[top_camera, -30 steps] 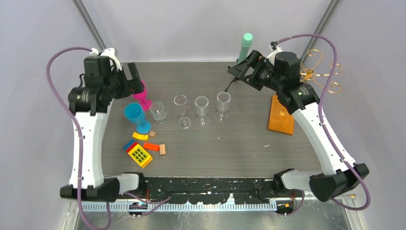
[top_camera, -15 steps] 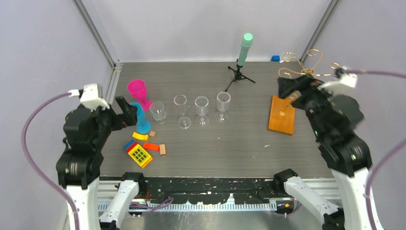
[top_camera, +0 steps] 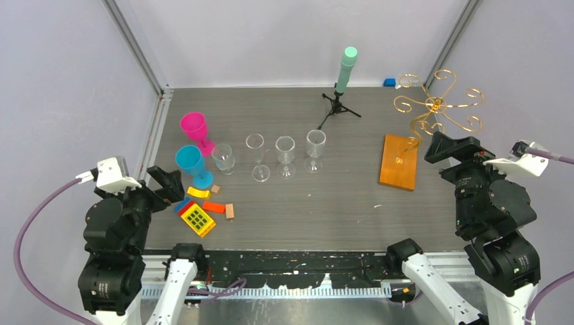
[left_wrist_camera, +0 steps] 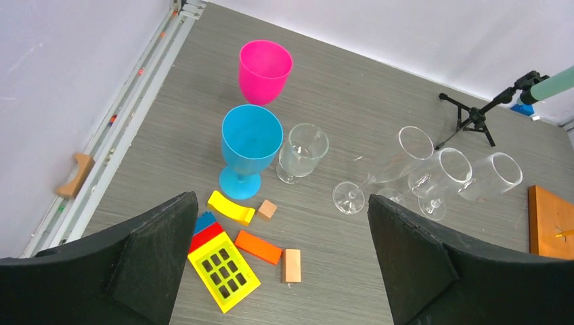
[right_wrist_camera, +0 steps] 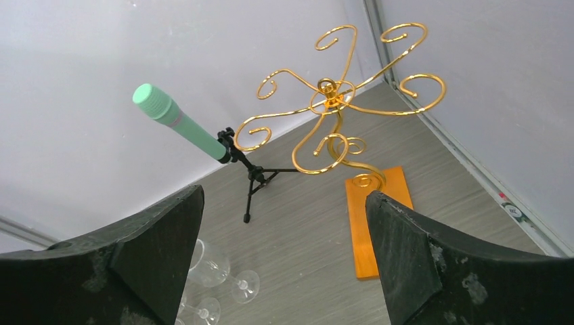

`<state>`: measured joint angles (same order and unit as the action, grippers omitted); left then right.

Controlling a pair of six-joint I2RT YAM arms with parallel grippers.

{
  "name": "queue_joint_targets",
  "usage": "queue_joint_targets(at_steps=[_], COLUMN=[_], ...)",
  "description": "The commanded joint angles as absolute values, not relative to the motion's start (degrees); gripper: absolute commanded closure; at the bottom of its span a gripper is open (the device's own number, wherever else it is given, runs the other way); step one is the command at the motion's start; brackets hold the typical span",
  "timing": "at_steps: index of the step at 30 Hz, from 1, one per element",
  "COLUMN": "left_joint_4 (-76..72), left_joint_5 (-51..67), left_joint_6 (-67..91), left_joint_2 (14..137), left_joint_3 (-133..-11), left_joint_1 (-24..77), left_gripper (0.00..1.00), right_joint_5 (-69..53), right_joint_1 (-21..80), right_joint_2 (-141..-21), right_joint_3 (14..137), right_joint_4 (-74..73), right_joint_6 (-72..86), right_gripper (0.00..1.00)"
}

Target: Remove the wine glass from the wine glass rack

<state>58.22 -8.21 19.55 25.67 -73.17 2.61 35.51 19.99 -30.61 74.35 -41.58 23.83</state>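
Both arms pulled back from far side to near edge of bench [top_camera: 325, 210]. Left end effector [left_wrist_camera: 281, 200] and right end effector [right_wrist_camera: 284, 193]: fingers apart, empty. Rack [top_camera: 436, 105] far right, hooks bare. Glasses [top_camera: 285, 147] upright mid-bench. Removal looks complete.

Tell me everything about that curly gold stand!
The wine glass rack is shiny gold wire: curled spiral arms fan out from a small hub atop a thin stem. The stem rises upright from a flat orange-brown wooden base lying on the grey table, far right. No glass hangs on it; nothing else touches it.
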Motion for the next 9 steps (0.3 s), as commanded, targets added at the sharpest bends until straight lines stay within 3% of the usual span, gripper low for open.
queue_joint_targets(at_steps=[1,9], left_joint_4=[58.5,59.49], left_joint_5=[-11.08,-12.4], left_joint_6=[20.87,20.5], left_joint_2=[24.67,23.88], left_joint_3=[-74.4,-75.52], left_joint_1=[3.19,4.35], left_gripper=[0.0,0.0], right_joint_5=[38.38,38.78], right_joint_1=[19.95,20.0], right_joint_2=[-29.84,-28.0], right_joint_3=[74.66,74.31], right_joint_4=[-42.33,-43.5], right_joint_6=[24.37,25.53], right_gripper=[0.06,0.05])
